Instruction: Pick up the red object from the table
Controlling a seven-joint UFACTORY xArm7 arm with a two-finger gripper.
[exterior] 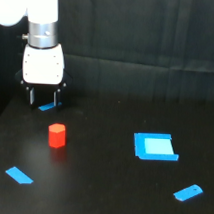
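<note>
Dark curtain backs the black tabletop [107, 195], on which the red object [57, 135] stands upright, free of any grip, toward the exterior view's left. Behind it hangs the claw [43, 99], fingers apart and holding nothing, a small blue piece [46, 108] visible between them. Three other blue pieces [154, 146] [18, 175] [188, 193] lie scattered well apart.

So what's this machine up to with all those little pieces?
A white robot arm is meant to pick up the red object from the black table. Its gripper hangs open and empty, just behind the red object, not touching it. The red object stands upright on the table. Blue pieces lie around: one under the gripper, a large one, and two small ones.
</note>
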